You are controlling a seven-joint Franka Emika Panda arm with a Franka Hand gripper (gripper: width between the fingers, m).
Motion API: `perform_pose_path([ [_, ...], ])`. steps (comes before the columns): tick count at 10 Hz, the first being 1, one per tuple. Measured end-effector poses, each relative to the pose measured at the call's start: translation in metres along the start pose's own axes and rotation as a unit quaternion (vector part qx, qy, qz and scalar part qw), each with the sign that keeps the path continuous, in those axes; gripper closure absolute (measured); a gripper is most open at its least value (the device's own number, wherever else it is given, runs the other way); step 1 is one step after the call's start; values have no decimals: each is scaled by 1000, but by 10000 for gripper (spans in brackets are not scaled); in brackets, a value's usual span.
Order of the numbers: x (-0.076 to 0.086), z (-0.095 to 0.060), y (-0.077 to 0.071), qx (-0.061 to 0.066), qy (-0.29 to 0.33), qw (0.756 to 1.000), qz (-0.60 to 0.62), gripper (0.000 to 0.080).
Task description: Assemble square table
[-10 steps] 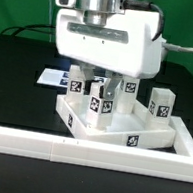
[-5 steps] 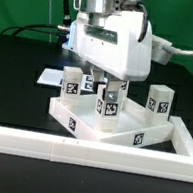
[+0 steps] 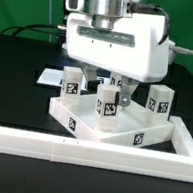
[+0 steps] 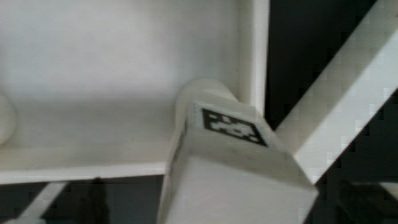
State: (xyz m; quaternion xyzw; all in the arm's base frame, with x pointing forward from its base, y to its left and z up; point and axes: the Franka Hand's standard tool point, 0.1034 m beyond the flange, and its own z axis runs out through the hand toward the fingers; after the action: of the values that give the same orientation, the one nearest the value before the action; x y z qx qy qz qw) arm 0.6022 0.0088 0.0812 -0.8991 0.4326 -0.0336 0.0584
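White rigid plastic leg [image 3: 107, 98] stands light on the tabletop [image 3: 129, 136]; I judge mid-height flats the best hold. Gripper [image 3: 110, 87] jaws stand wide, holding nothing.

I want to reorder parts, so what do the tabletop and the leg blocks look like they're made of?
Tabletop: looks like white moulded plastic, matte to slightly glossy, with an even raised rim; printed black-and-white tags on its sides.
Leg blocks, such as the middle one: apparently the same smooth white plastic, each carrying a printed tag.
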Motion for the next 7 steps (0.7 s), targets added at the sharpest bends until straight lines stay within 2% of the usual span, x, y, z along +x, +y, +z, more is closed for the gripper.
perform_pose_path([
  [3, -1, 1, 0, -1, 0, 994, -112, 151],
  [7, -9, 4, -4, -12, 1, 955, -298, 151],
])
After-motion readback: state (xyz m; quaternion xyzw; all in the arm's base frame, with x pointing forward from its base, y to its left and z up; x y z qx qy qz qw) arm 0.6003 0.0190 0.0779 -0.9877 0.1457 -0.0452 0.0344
